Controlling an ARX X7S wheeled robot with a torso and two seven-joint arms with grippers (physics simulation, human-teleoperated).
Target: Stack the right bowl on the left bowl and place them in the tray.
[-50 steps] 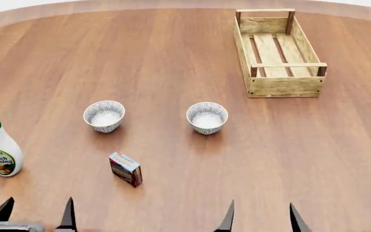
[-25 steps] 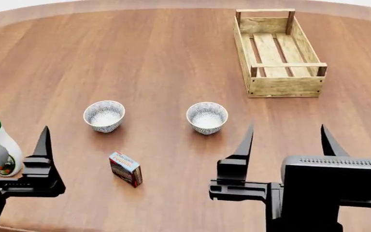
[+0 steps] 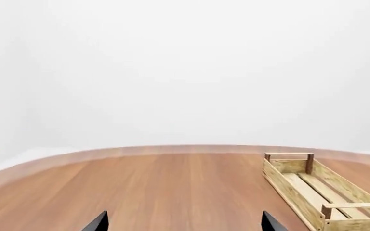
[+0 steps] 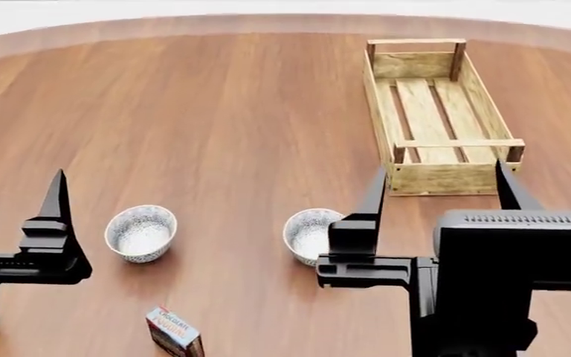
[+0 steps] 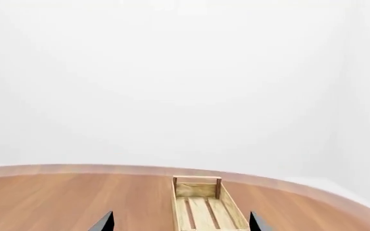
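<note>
The surface (image 4: 216,111) carries the tray (image 4: 436,115) at your far right, a pale slatted crate lying empty, and well nearer the two small speckled bowls, the left bowl (image 4: 140,233) and the right bowl (image 4: 312,234). Your right claw (image 4: 434,197) has its tips wide apart and partly hides the right bowl, so a blind descent could knock it away. For the left claw (image 3: 181,222), the tips also stand apart.

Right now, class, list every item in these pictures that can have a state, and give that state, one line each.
Left patterned white bowl: upright, empty, on the table.
Right patterned white bowl: upright, empty, unstacked, partly hidden by the right arm.
Light-wood slatted tray: upright, empty.
Small red-and-dark carton: standing, closed.
Left gripper: open, holding nothing.
Right gripper: open, holding nothing.
</note>
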